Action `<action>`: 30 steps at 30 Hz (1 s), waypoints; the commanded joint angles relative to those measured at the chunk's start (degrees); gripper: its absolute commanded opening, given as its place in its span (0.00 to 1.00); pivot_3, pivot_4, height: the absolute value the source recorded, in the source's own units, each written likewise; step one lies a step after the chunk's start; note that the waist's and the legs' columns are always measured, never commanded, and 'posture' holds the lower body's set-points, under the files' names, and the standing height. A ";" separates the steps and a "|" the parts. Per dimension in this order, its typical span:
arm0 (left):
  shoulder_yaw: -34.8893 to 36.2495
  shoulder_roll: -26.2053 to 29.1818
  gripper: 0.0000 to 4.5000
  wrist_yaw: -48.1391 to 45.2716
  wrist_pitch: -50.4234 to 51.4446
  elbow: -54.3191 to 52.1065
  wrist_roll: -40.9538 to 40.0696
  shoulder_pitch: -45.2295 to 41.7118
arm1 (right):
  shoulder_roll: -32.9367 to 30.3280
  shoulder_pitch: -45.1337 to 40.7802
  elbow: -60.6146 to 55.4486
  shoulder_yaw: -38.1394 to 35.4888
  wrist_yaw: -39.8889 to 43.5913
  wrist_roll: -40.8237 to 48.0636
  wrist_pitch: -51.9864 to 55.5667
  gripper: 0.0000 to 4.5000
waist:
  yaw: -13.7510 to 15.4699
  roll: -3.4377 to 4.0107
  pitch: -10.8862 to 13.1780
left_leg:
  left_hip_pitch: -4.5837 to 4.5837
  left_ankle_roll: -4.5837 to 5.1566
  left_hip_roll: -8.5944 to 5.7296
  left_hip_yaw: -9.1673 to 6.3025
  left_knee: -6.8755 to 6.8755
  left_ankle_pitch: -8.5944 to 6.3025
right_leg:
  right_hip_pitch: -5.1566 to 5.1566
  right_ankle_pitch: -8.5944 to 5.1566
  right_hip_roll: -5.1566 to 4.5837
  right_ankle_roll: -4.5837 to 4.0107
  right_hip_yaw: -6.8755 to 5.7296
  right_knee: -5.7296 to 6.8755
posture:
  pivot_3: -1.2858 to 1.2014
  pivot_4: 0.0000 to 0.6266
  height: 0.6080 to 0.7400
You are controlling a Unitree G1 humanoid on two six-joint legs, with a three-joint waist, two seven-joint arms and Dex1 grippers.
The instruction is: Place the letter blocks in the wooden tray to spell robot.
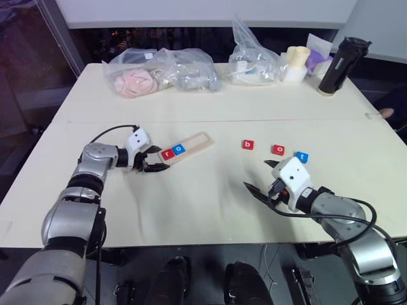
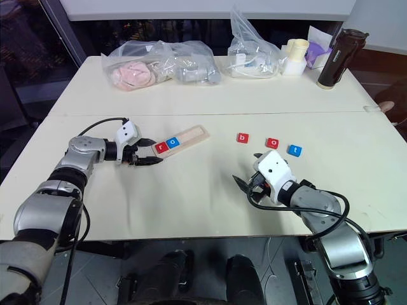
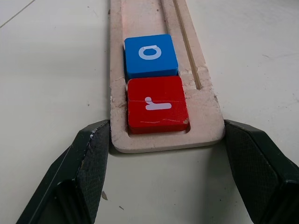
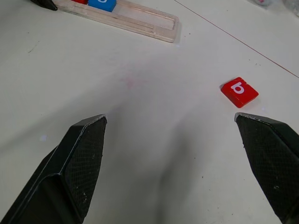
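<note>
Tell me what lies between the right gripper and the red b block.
Nothing: in the right wrist view, only bare table lies between the right gripper and the red b block.

Head stereo overhead; wrist close-ups.

Both arms are built of rounded silver-grey segments joined by black bands. A white housing sits just behind each gripper, and a thin black cable loops from it back along the forearm. The fingers are black, wedge-shaped, with finely textured pads.
</note>
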 commanded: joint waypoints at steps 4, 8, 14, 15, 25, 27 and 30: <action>-2.92 -3.72 0.70 -9.17 -0.60 -5.35 1.20 3.52 | -0.61 -1.12 -1.63 -1.18 -0.38 0.06 -0.87 1.00 | 0.08 0.00 0.00 | -0.04 0.09 -0.06 0.01 0.00 -0.05 | 0.00 0.00 -0.06 0.00 0.00 -0.04 | 0.52 0.24 0.88; -3.55 -5.55 0.70 -12.45 1.23 -11.20 0.57 5.58 | -0.76 -1.68 -0.95 -1.50 -0.46 -0.05 -1.12 1.00 | 0.14 0.00 0.00 | -0.05 0.17 -0.14 0.03 0.00 -0.10 | 0.00 -0.01 -0.17 0.02 0.00 -0.04 | 0.52 0.24 0.88; -5.07 -8.15 0.70 -15.32 8.12 -22.77 -1.51 8.25 | -1.29 -1.61 -0.19 -2.77 -0.52 -0.21 -1.73 1.00 | 0.06 -0.01 0.00 | -0.05 0.19 -0.16 0.03 0.00 -0.11 | 0.01 -0.02 -0.19 0.03 0.01 -0.05 | 0.52 0.24 0.88; -5.32 -8.21 0.70 -15.52 8.67 -24.02 -1.56 8.60 | -1.26 -1.67 -0.13 -2.76 -0.58 -0.27 -1.74 1.00 | 0.00 -0.01 0.01 | -0.05 0.19 -0.16 0.03 0.00 -0.11 | 0.01 -0.02 -0.19 0.03 0.01 -0.05 | 0.52 0.24 0.88; -10.13 -7.55 0.70 -12.42 10.92 -36.26 0.32 13.36 | -0.82 -0.25 -0.65 -3.48 -1.12 -0.79 -2.17 1.00 | -0.14 0.00 0.01 | -0.05 0.20 -0.13 0.02 -0.01 -0.11 | -0.04 -0.02 -0.18 0.02 0.03 -0.03 | 0.52 0.24 0.88; -10.58 -7.07 0.70 -11.93 11.30 -37.56 0.34 14.15 | -0.74 0.00 -0.78 -3.32 -1.28 -0.85 -2.27 1.00 | -0.17 0.00 0.01 | -0.05 0.20 -0.13 0.02 0.00 -0.11 | -0.04 -0.02 -0.18 0.02 0.04 -0.04 | 0.52 0.24 0.88; -11.10 -6.50 0.70 -9.87 11.52 -39.45 0.95 15.83 | -0.71 0.15 -0.65 -3.09 -1.37 -0.91 -2.50 1.00 | -0.19 0.00 0.01 | -0.04 0.20 -0.13 0.02 -0.02 -0.11 | -0.04 -0.02 -0.20 0.02 0.05 -0.04 | 0.52 0.24 0.88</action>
